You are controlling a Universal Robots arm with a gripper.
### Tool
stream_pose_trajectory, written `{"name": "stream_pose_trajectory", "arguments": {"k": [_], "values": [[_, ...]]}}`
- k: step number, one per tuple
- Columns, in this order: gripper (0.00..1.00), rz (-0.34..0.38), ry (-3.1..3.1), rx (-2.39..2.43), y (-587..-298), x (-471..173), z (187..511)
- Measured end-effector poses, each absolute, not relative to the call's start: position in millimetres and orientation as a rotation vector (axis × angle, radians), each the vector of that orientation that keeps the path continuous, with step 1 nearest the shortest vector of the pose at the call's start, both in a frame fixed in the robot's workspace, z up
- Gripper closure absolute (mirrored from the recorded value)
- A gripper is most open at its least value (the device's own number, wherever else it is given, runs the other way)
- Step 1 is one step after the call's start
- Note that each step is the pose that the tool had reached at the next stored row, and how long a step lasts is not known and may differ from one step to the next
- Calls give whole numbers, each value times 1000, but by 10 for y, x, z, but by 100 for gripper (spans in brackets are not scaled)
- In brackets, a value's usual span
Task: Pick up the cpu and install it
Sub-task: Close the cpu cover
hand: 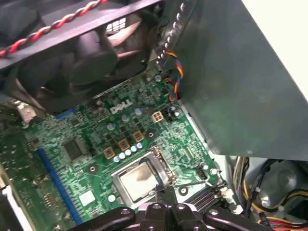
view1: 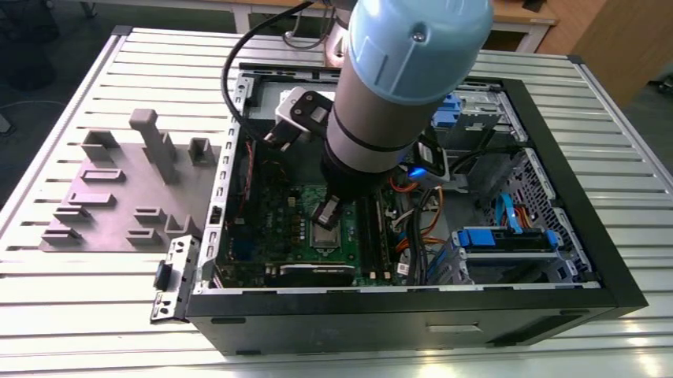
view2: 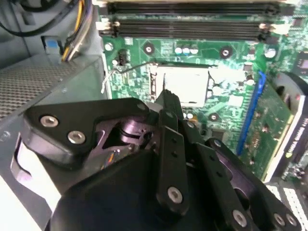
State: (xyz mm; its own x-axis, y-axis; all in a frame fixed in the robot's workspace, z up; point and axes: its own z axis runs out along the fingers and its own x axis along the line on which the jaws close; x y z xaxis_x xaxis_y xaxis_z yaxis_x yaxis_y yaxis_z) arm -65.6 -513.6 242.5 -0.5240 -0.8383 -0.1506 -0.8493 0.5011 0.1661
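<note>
The cpu, a small silvery square chip, lies flat inside the socket frame on the green motherboard. In the second wrist view it appears as a pale square inside the frame on the board. My gripper hangs just over the socket's edge, its black fingers drawn together with nothing between them. In the first wrist view the gripper is beside the chip's corner. The exterior view has the gripper low inside the open computer case, over the motherboard.
Memory slots run beside the socket. A black fan with red and black wires overhangs the board. Cable bundles and blue drive bays fill the case's exterior-view right. A grey fixture block sits on the slatted table at the left.
</note>
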Motion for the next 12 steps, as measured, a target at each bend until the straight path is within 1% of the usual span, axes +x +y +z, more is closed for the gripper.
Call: {"name": "stream_pose_trajectory", "arguments": {"k": [4, 12], "values": [[89, 288, 2700, -1517, -5134, -661, 2424], [89, 288, 2701, -1517, -5134, -734, 2415]]}}
